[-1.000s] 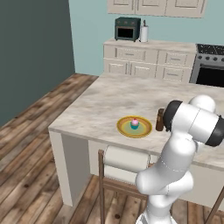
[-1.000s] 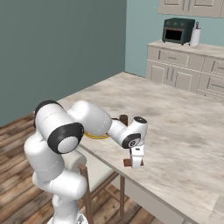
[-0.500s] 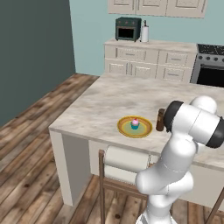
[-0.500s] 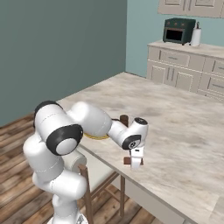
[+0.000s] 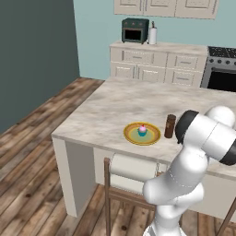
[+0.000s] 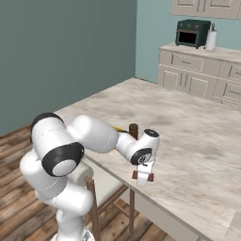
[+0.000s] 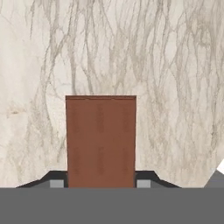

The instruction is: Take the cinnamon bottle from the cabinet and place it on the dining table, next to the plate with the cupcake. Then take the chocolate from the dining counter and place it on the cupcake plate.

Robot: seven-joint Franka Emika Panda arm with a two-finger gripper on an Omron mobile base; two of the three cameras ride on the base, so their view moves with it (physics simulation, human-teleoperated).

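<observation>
The chocolate [image 7: 100, 140] is a flat brown bar lying on the marbled dining table [image 7: 175, 65]. My gripper [image 7: 100, 183] is shut on it, a dark fingertip against each long side. In the right base view the gripper [image 6: 142, 178] points down at the chocolate [image 6: 140, 177] near the table's front edge. The dark cinnamon bottle [image 5: 170, 126] stands upright right of the yellow plate [image 5: 131, 136], which carries the pink-topped cupcake [image 5: 142, 130]. From the right side, the bottle [image 6: 133, 131] is just behind my forearm, with a sliver of plate [image 6: 116, 128] beside it.
A wooden chair [image 5: 133, 173] is tucked under the table's front edge, below the plate. Far behind, a counter with drawers [image 5: 156, 60] holds a toaster oven [image 5: 134, 30] and a white roll [image 5: 152, 34]. A stove [image 5: 221, 76] stands at the right.
The jaws have narrowed onto the chocolate bar and then held still. The bottle, plate and cupcake have stayed where they were.
</observation>
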